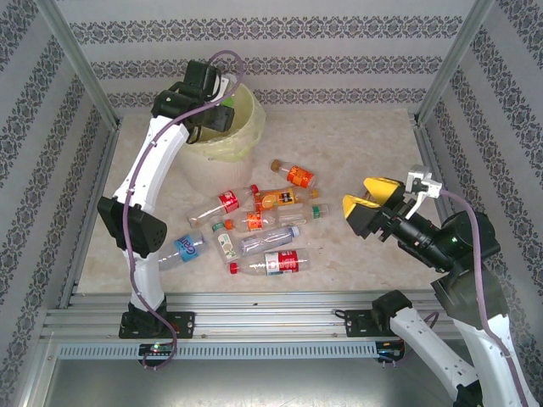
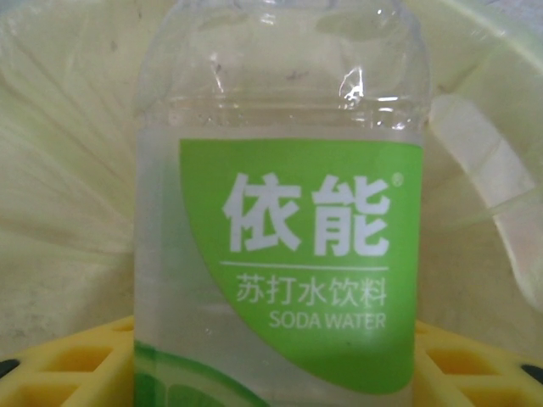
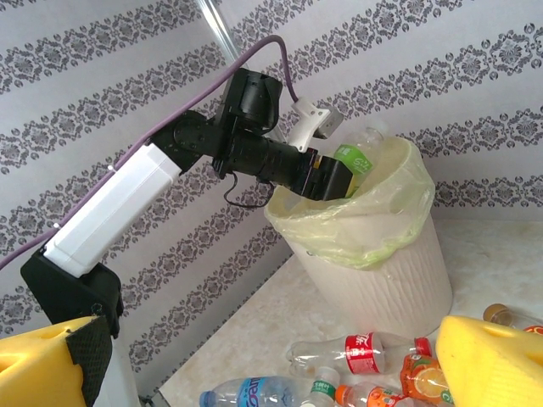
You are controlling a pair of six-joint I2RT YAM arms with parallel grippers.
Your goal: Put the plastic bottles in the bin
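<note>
Left gripper (image 3: pixel 333 180) clamps the green-label soda-water bottle (image 2: pixel 280 237), neck tilted upward, over the bin (image 3: pixel 382 280) mouth; right gripper (image 1: pixel 367 196) gapes wide.

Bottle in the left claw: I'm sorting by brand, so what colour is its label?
The bottle has a light green label with white lettering, clearest in the left wrist view.

The soda water bottle (image 2: pixel 280 212) sits between the fingers of the left gripper (image 1: pixel 219 119), which hangs over the mouth of the bin (image 1: pixel 252 114). The other plastic bottles (image 1: pixel 259 222) lie on their sides on the table (image 1: pixel 365 136), clustered nearer than that gripper and to its right. They rest just left of the right gripper (image 1: pixel 363 196), whose fingers stand apart with nothing between them. The bin stands well beyond the right gripper, to its left.
</note>
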